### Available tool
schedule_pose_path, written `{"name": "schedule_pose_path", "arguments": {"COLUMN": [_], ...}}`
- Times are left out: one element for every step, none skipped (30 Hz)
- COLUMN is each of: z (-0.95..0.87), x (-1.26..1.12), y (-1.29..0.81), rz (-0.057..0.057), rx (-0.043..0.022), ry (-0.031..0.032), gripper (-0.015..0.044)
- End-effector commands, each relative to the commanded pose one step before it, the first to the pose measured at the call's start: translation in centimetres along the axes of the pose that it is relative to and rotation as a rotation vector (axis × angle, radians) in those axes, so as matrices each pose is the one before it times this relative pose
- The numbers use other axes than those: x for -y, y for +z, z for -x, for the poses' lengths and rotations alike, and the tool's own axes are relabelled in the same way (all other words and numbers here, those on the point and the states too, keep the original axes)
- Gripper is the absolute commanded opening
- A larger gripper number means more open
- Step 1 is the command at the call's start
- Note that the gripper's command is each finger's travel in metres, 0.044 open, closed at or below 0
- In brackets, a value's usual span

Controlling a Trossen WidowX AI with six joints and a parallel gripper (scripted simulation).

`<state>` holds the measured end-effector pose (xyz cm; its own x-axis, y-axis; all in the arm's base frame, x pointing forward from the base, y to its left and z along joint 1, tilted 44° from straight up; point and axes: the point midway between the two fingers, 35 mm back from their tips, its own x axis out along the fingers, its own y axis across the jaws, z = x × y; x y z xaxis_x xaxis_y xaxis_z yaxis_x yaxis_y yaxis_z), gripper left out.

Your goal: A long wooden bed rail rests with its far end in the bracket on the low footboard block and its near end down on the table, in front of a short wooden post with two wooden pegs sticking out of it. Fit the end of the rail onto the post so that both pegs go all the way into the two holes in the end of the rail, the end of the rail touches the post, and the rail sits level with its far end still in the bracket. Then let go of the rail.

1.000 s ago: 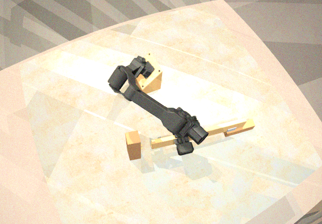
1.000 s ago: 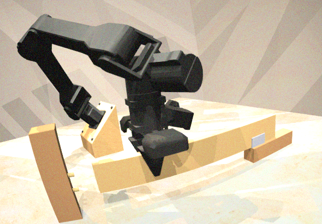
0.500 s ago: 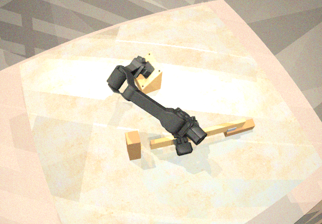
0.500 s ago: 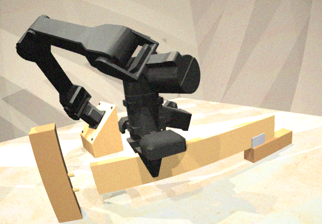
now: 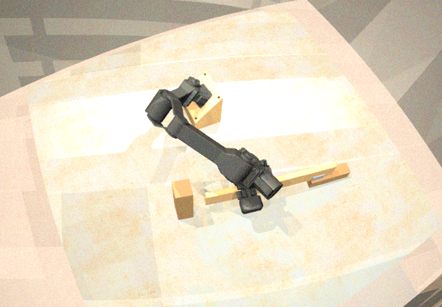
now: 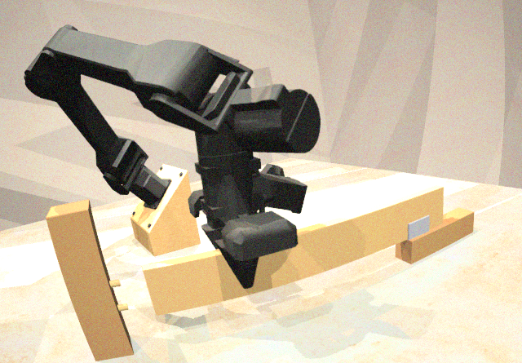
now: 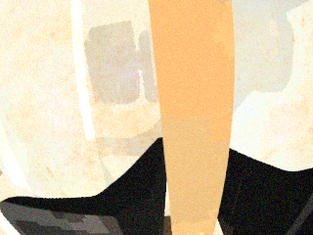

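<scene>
Above table (image 5: pixel 321 243): rail (image 6: pixel 358 224) between jaws.

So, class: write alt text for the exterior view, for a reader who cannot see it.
A dark robot gripper clamps a long wooden rail from above, its near end a short gap from two pegs on an upright post. The rail's far end sits at a low footboard block.
</scene>
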<state>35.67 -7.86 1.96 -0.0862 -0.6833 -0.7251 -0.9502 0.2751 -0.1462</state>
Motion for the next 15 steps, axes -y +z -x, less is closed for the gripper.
{"name": "schedule_pose_path", "arguments": {"z": [0.351,0.011,0.011,0.011,0.011,0.010,0.010,0.009,0.008,0.007,0.005,0.004,0.003,0.001,0.000], "x": [0.084,-0.001,-0.001,-0.001,-0.001,-0.001,-0.001,-0.001,-0.001,-0.001,-0.001,-0.001,-0.001,-0.001,-0.001], "y": [-0.195,-0.030,-0.030,-0.030,-0.031,-0.031,-0.031,-0.031,-0.032,-0.032,-0.032,-0.032,-0.032,-0.033,-0.032], "rz": [0.0022,0.0000,0.0000,0.0000,0.0000,0.0000,0.0000,0.0000,0.0000,0.0000,0.0000,0.0000,0.0000,0.0000,0.0000], "rx": [0.00328,-0.00001,-0.00001,-0.00001,-0.00001,-0.00001,-0.00001,-0.00001,-0.00001,-0.00001,-0.00001,-0.00001,-0.00002,-0.00002,-0.00002], "ry": [-0.00766,0.00000,0.00000,0.00000,0.00000,0.00000,0.00000,0.00000,0.00000,0.00000,0.00000,0.00000,0.00000,0.00000,0.00000], "gripper": [0.0000,0.0000,0.0000,0.0000,0.0000,0.0000,0.0000,0.0000,0.0000,0.0000,0.0000,0.0000,0.0000,0.0000,0.0000]}}
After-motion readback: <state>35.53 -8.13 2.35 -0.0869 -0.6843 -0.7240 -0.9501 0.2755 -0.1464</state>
